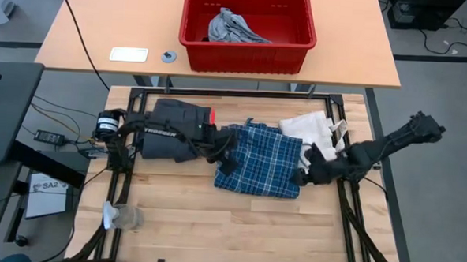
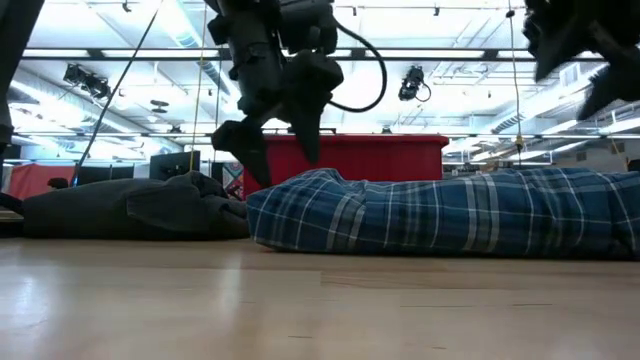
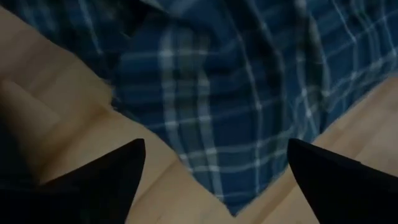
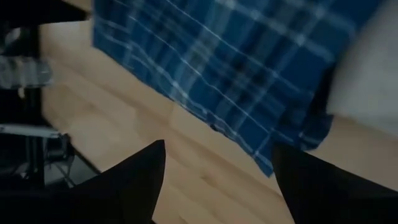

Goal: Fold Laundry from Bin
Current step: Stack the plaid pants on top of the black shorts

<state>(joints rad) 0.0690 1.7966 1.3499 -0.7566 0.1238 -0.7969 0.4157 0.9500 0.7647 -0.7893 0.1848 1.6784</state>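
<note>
Plaid shirt folded mid-worktop, my left gripper at its 9 o'clock edge, right gripper at 3, both spread, empty; grey piece waits in bin.

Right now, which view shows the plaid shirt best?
The high view: the whole plaid shirt lies folded between both arms. The low view shows only its near edge; each wrist view shows just a corner over wood.

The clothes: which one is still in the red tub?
The light grey piece, crumpled inside the red tub. The plaid shirt and the dark grey one lie out on the table.
</note>
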